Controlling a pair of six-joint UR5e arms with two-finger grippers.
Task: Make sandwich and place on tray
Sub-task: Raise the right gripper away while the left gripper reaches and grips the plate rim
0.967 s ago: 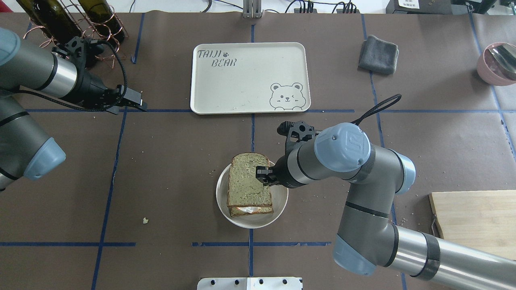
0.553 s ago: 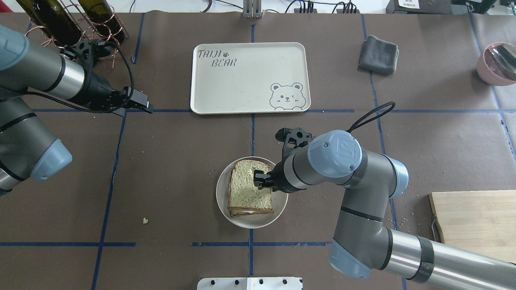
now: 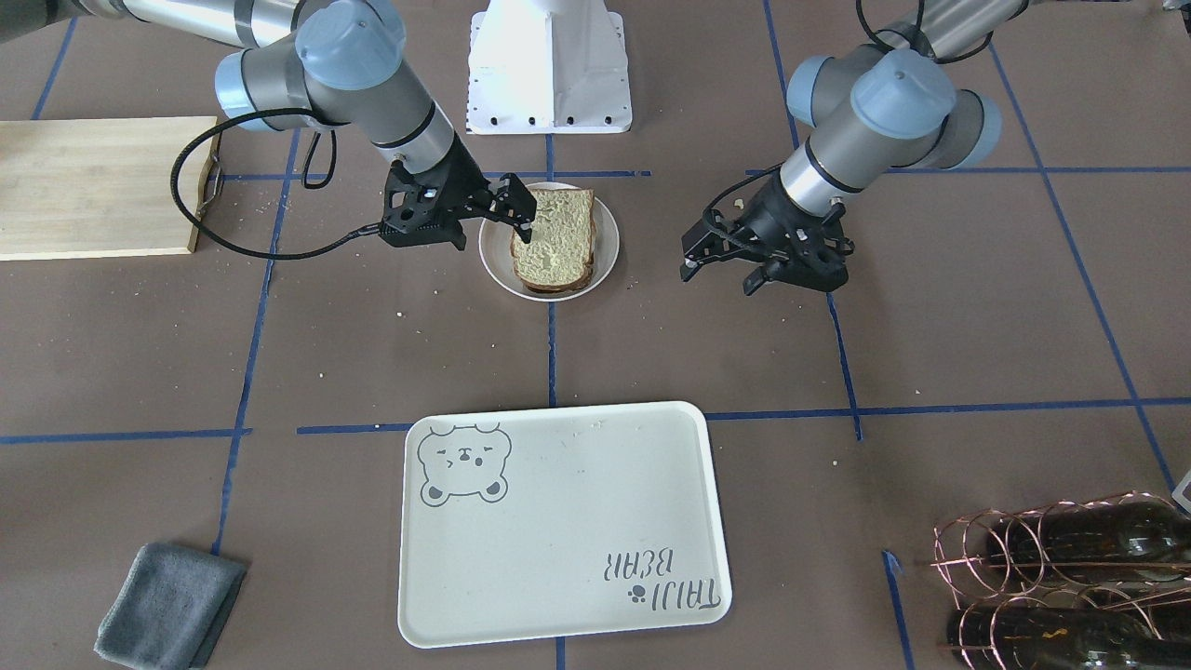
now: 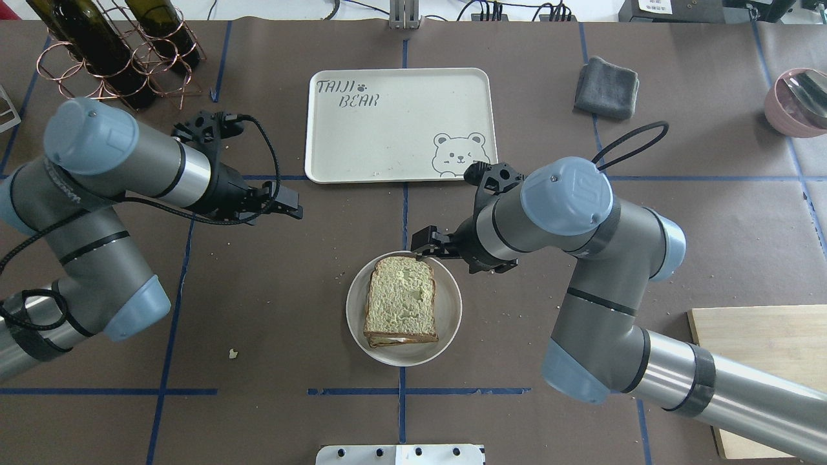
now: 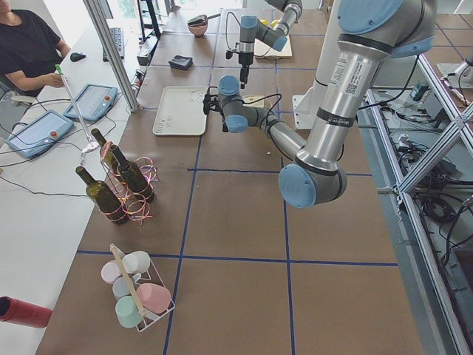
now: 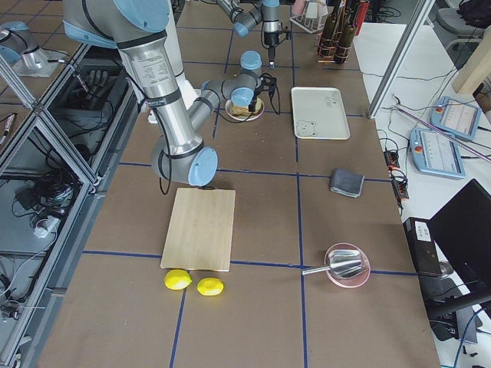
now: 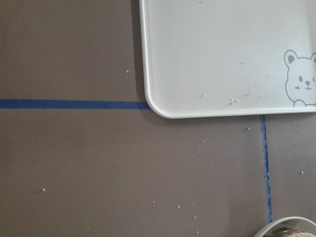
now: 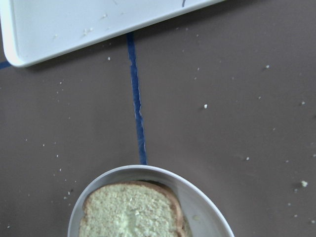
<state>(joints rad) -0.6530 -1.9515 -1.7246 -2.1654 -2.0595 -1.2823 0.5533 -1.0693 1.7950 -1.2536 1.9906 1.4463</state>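
The sandwich (image 4: 400,300) lies on a small round white plate (image 4: 452,323): one bread slice on top, a strip of white egg and the lower slice showing at its near edge. My right gripper (image 4: 423,240) hangs open and empty just above the plate's far rim, clear of the bread; from the front (image 3: 521,209) its fingers stand apart. My left gripper (image 4: 294,205) is open and empty above the table, left of the plate and near the tray's near-left corner. The cream bear tray (image 4: 400,126) lies beyond the plate with nothing on it.
A grey cloth (image 4: 607,87) lies right of the tray. A wooden cutting board (image 4: 769,361) is at the near right, with a pink bowl (image 4: 798,100) at the far right. A wire rack of wine bottles (image 4: 116,51) stands at the far left. Crumbs dot the table.
My right gripper let go of the top slice, which now lies flat on the stack, and drew back toward the plate's far rim. My left arm swung right, toward the middle of the table.
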